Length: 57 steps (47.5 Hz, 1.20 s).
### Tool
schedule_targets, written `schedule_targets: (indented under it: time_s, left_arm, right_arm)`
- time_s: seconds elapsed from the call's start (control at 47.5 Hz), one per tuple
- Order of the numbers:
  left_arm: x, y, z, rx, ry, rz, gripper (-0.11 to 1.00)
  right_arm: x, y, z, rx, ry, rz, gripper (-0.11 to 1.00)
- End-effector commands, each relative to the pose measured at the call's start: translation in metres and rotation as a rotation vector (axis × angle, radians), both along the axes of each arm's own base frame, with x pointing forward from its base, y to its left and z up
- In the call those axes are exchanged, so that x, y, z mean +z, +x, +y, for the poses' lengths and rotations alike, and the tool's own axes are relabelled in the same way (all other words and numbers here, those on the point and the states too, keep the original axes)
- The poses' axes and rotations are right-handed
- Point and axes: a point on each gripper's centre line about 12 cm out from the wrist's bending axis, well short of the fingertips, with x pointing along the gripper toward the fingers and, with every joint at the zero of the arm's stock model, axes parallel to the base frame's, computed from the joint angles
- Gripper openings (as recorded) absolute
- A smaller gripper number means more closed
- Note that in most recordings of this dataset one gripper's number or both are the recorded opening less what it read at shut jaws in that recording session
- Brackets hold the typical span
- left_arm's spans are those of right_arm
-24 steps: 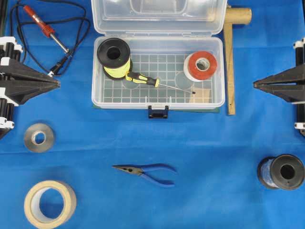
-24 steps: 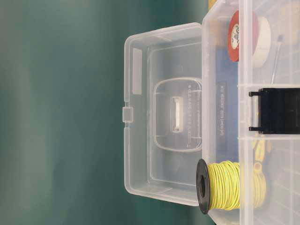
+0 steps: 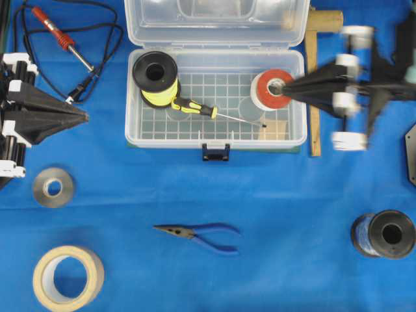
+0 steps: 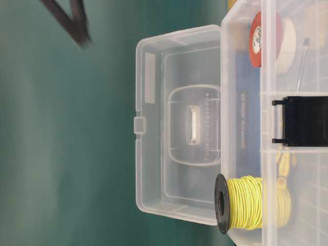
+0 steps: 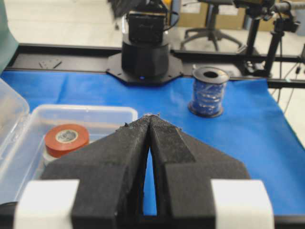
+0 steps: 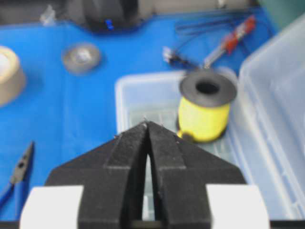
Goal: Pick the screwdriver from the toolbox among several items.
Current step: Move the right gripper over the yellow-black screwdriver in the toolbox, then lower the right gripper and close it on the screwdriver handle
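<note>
Since half a second ago, the right gripper (image 3: 286,86) has swung in from the right edge and now hovers over the toolbox (image 3: 133,123), its closed tip above the red tape roll (image 3: 273,90). Its fingers are pressed together, holding nothing. Far left, the left gripper (image 3: 84,117) waits, fingers also together and empty. Inside the box, the screwdriver (image 3: 195,108) lies untouched beside the yellow wire spool (image 3: 155,77). Opening, reaching and grasping all remain.

Place: robotics lab
Evidence: rolling office chairs (image 5: 209,28), black metal camera stands (image 5: 274,38), blue cloth-covered test table (image 3: 279,214), bare concrete floor (image 5: 62,21)
</note>
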Motion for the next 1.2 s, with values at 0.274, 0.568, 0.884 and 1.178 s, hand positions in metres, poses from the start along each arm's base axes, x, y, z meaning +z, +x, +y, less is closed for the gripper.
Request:
schedule_targets:
  time_s: [0.274,0.568,0.884,1.178]
  left_arm:
    - [0.006,0.003,0.003,0.015,-0.003,-0.015,0.00]
    - [0.006,0.003,0.006,0.029,-0.003,-0.015,0.00]
    - [0.004,0.002,0.010,0.050,-0.003,-0.009,0.00]
    - [-0.001,0.001,0.012,0.059,-0.003,0.005,0.00]
  right_arm:
    - [-0.025,0.102,-0.048,-0.105,0.181,0.379,0.38]
    - [-0.075,0.151,-0.073,-0.184,0.292,0.637,0.62]
    - [-0.141,0.176,-0.069,-0.175,0.308,0.769,0.62]
    - [-0.166,0.182,-0.064,-0.168,0.311,0.803,0.62]
